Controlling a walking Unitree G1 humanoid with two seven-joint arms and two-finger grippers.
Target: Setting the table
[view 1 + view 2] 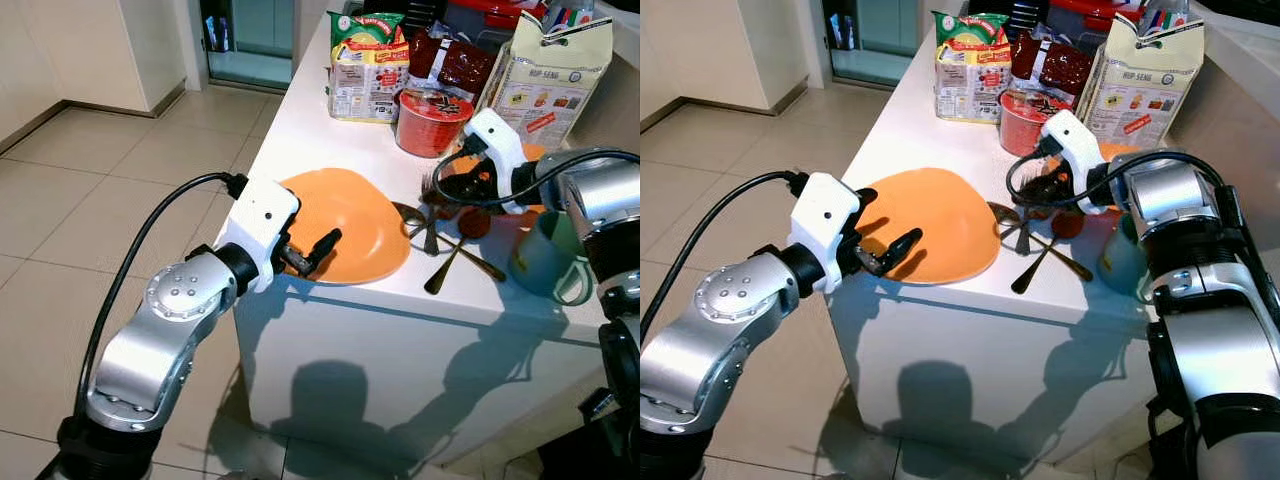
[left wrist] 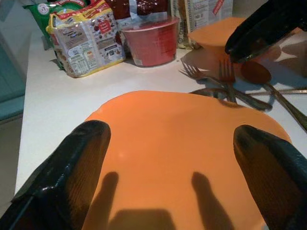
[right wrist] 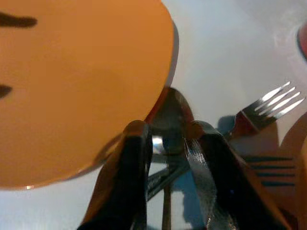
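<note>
While the orange plate (image 1: pixel 350 225) lies on the white tabletop (image 1: pixel 300 130), left gripper (image 1: pixel 312 252) spread wide at its near edge, right gripper (image 3: pixel 168 143) held slightly apart over the spoon (image 3: pixel 171 112), forks (image 3: pixel 268 108) beside.

1 orange plate (image 1: pixel 350 225), 1 orange bowl (image 2: pixel 218 32), 1 teal mug (image 1: pixel 548 255), 2 forks (image 2: pixel 229 79), 2 spoons (image 1: pixel 447 268), 1 red noodle cup (image 1: pixel 432 122), 4 food pkgs (image 1: pixel 366 66).
</note>
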